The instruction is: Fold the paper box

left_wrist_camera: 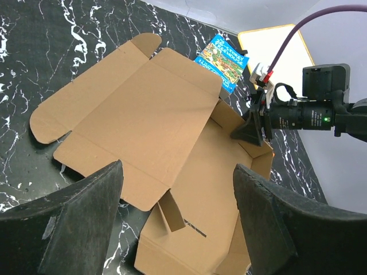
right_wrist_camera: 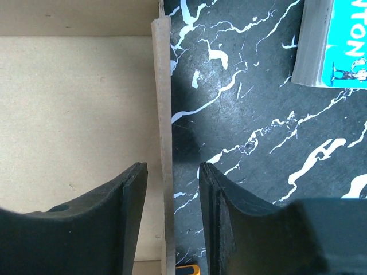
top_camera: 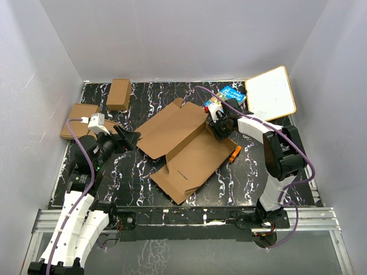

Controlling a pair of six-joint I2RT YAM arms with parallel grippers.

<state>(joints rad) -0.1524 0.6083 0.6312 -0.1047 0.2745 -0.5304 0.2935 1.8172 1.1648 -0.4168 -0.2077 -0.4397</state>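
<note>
Paper box (top_camera: 183,146) is lying half-unfolded on the worktop (top_camera: 252,172); right gripper (top_camera: 214,128) is straddling the box's upright right wall, jaws apart; left gripper (top_camera: 131,137) is hovering spread, left of the box.

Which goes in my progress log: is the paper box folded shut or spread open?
Mostly spread: the paper box lies open, flaps unfolded; one side wall stands upright inside the right gripper.

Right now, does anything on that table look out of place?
The paper box lies skewed across the table, half folded, one side wall raised. A small orange object lies loose beside its right edge; I cannot tell what it is.
</note>
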